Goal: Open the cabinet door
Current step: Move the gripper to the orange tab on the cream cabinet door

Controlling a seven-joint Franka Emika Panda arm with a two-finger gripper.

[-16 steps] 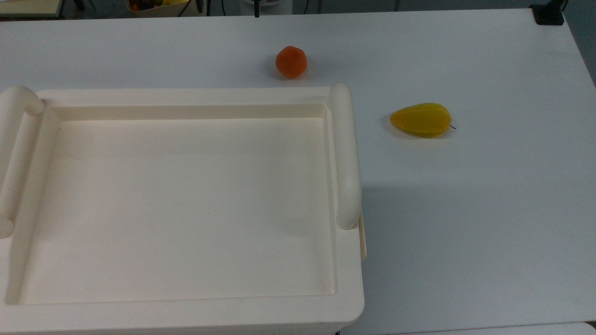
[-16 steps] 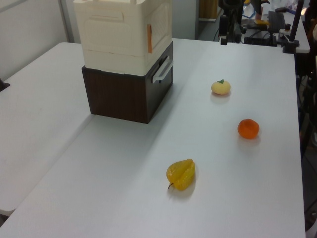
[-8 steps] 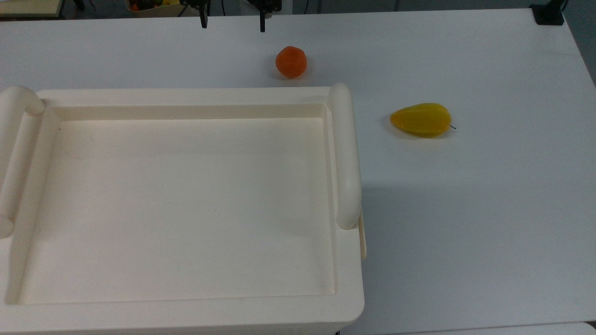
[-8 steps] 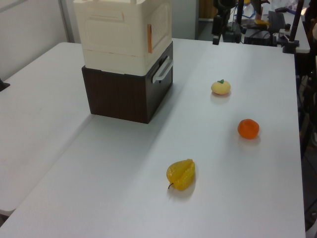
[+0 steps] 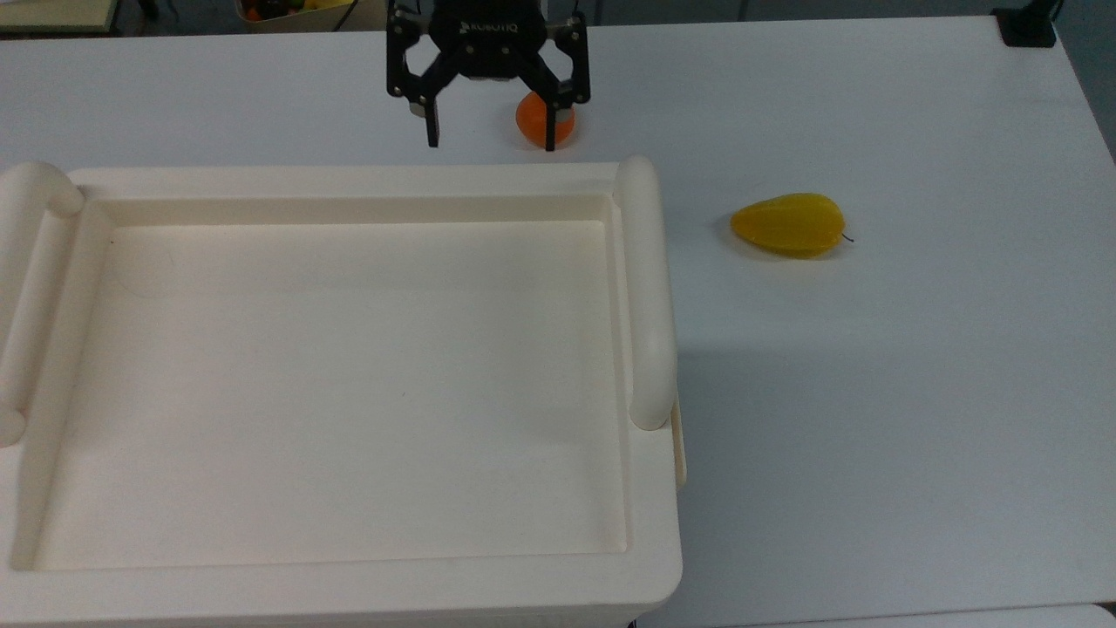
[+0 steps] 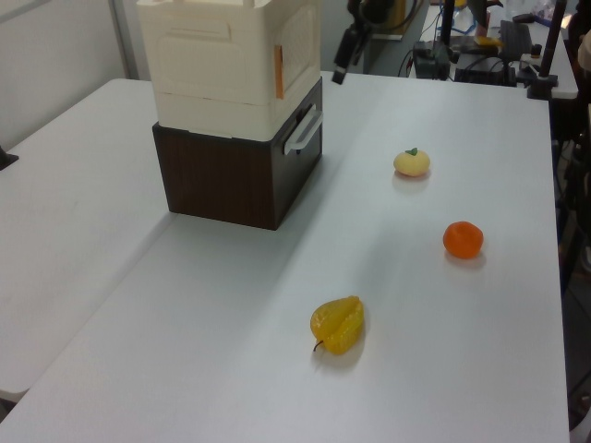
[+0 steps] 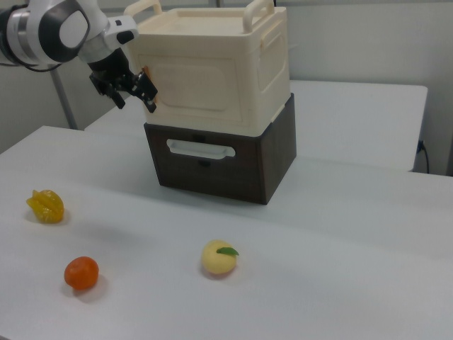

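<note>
The cream cabinet [image 5: 349, 576] fills the top view's left, its recessed top facing up. It stands on a dark box in the right view, where its cabinet door [image 7: 195, 86] faces front and lies flush, with a small orange latch piece [image 7: 144, 71] at its left edge. My gripper [image 5: 491, 138] hangs open just beyond the cabinet's far rim in the top view, nothing between its fingers. It hovers by the door's left edge [image 7: 136, 98] in the right view, apart from it. It sits right of the door face [image 6: 297, 46] in the left view [image 6: 340, 70].
A dark brown drawer box [image 7: 219, 166] with a white handle [image 7: 200, 149] carries the cabinet. An orange [image 5: 530, 124] lies partly behind one finger, a yellow starfruit [image 5: 789, 225] to the top view's right, and a pale peach [image 7: 219, 258] nearer in the right view. Two rounded tube handles [image 5: 647, 288] flank the cabinet top.
The gripper has come in from the top view's upper edge towards the cabinet, and in the left view it has moved left towards the door face. The fruits and cabinet stayed put.
</note>
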